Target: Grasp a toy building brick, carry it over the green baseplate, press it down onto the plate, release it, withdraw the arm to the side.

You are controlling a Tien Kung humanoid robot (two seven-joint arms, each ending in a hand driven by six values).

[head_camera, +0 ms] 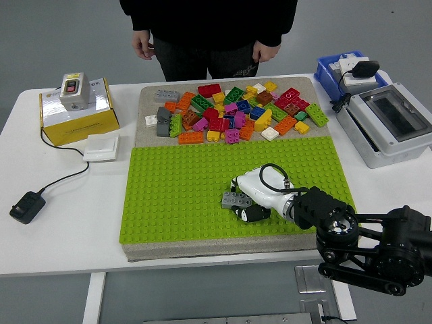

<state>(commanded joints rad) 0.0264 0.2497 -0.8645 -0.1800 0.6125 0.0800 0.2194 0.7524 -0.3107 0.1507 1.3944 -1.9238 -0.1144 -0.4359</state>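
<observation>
The robot's right hand (pixel 251 197) holds a grey brick (pixel 236 199) low over the green plate (pixel 175 202), its black fingers (pixel 243 183) curled round the brick from the right. Whether the brick's underside touches the plate's studs cannot be told. The brick sits about midway between the plate's left and right edges, in the near half of the plate. The black right arm (pixel 364 239) reaches in from beyond the plate's near right corner.

Just beyond the plate's far edge, on the same beige mat (pixel 152 108), lies a loose pile of bricks (pixel 233 111) in red, orange, yellow, green, pink, grey and white. A second grey brick (pixel 167 96) lies at the pile's far left.

Left of the plate sit a yellow box (pixel 77 118) with a grey switch unit (pixel 73 90) on top, a white block (pixel 101 147) just beside the box, and a black adapter (pixel 27 206) on a cable near the table's left edge. Right of the plate are a grey enclosure with a clear lid (pixel 391 125) and, beyond that, a blue bin (pixel 331 67).

A person in dark clothing (pixel 209 30) stands well beyond the plate at the table's far side, both hands hanging at the sides and touching nothing.
</observation>
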